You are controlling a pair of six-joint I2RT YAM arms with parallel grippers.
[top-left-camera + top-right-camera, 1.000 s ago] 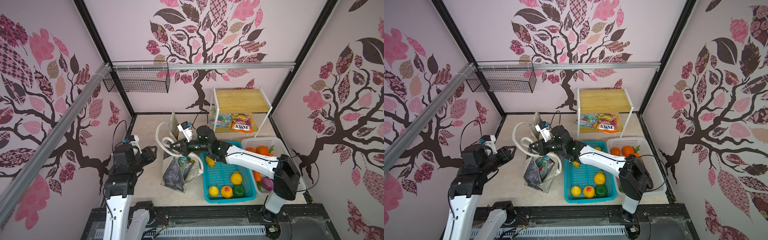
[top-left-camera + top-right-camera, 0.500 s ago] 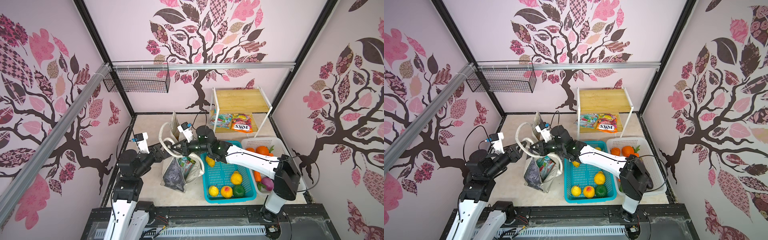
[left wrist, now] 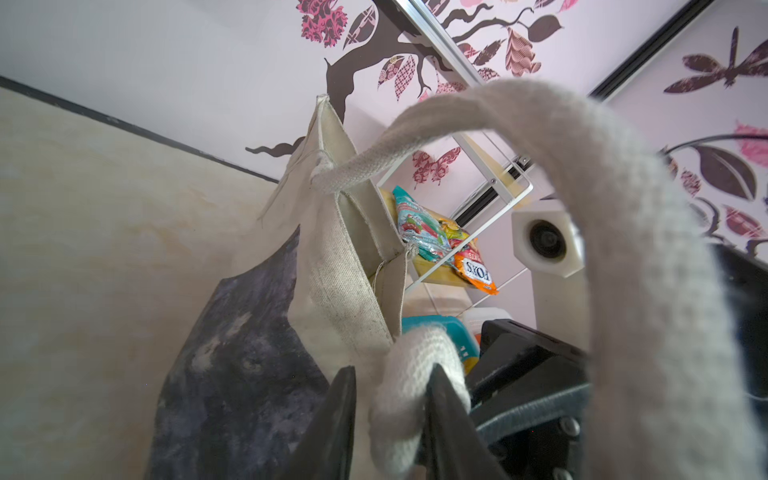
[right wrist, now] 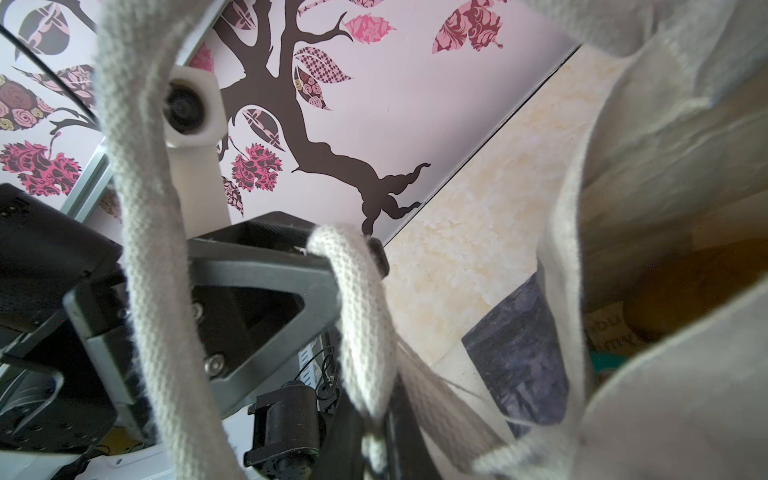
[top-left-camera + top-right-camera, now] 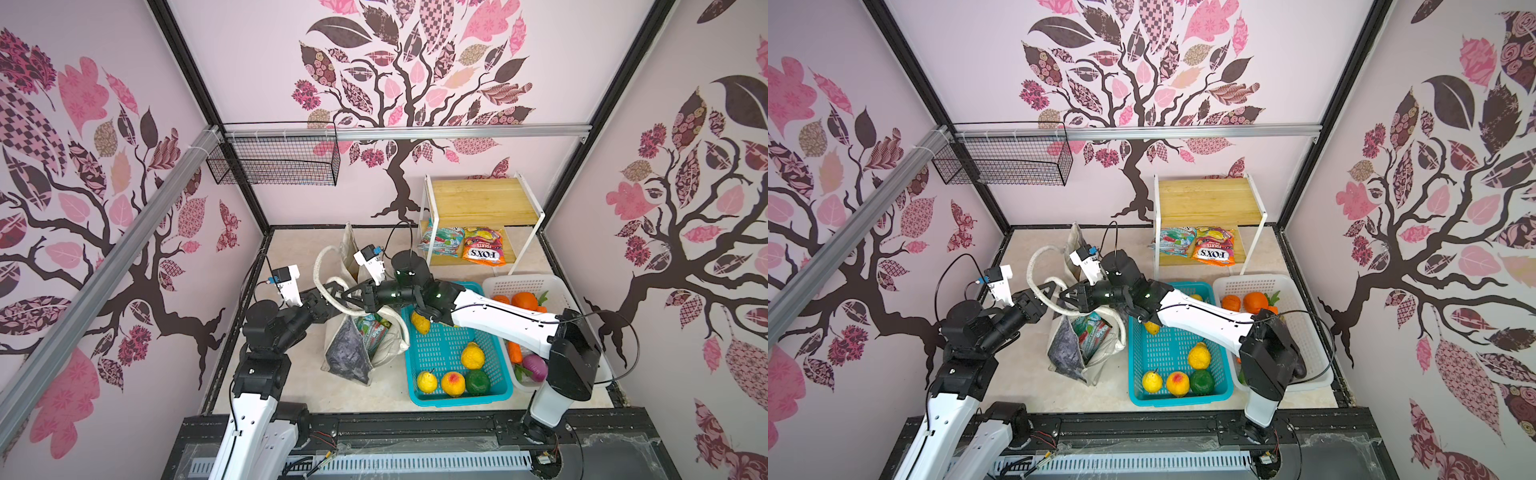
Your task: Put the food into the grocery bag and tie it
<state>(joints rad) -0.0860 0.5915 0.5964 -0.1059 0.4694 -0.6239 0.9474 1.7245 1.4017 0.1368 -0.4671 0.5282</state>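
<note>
Right claw (image 4: pixel 372 432) grips a strap handle (image 4: pixel 365 316), tips hidden.

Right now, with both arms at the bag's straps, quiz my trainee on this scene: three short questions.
1. True or false: the grocery bag is empty.
2. The right gripper is: A wide open; B shut on a strap handle; C out of view.
3. Where does the orange FOX'S packet lie?
Key: 1 false, a snack packet shows inside. 2 B. 3 on the lower shelf of the wooden rack.
</note>
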